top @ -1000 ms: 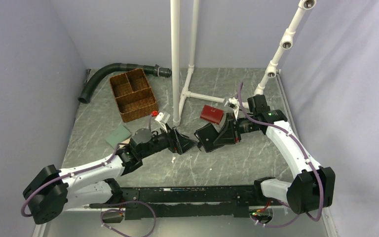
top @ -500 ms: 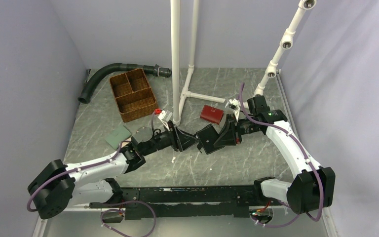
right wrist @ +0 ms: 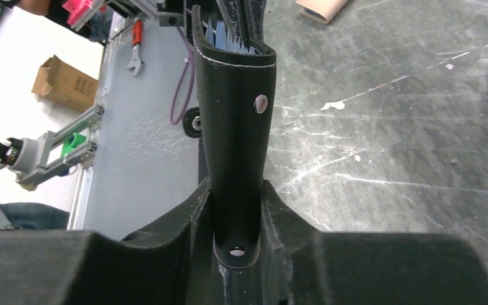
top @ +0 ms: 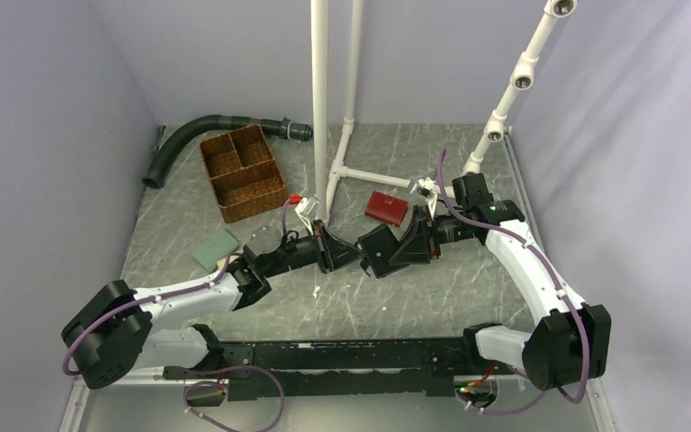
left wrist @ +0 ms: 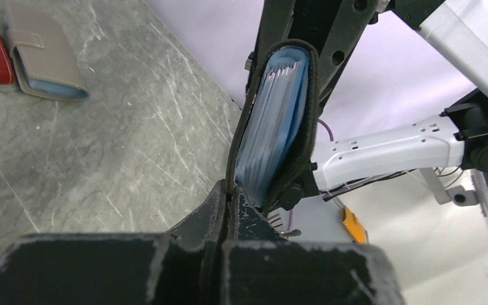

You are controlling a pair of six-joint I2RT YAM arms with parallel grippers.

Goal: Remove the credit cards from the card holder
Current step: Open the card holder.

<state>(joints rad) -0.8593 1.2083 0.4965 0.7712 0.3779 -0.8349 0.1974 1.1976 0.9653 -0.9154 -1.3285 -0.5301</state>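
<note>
Grey marbled table [top: 432, 288]: left gripper [top: 349, 255], reaching toward two o'clock, pinches the edge of the card holder [left wrist: 292, 136]; right gripper [top: 398, 251], at three o'clock, clamps it, blue sleeves [left wrist: 268, 121] inside.

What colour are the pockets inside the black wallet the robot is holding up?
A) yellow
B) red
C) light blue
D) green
C: the card holder, clamped upright in the right gripper, shows light blue sleeves between its black covers.
</note>
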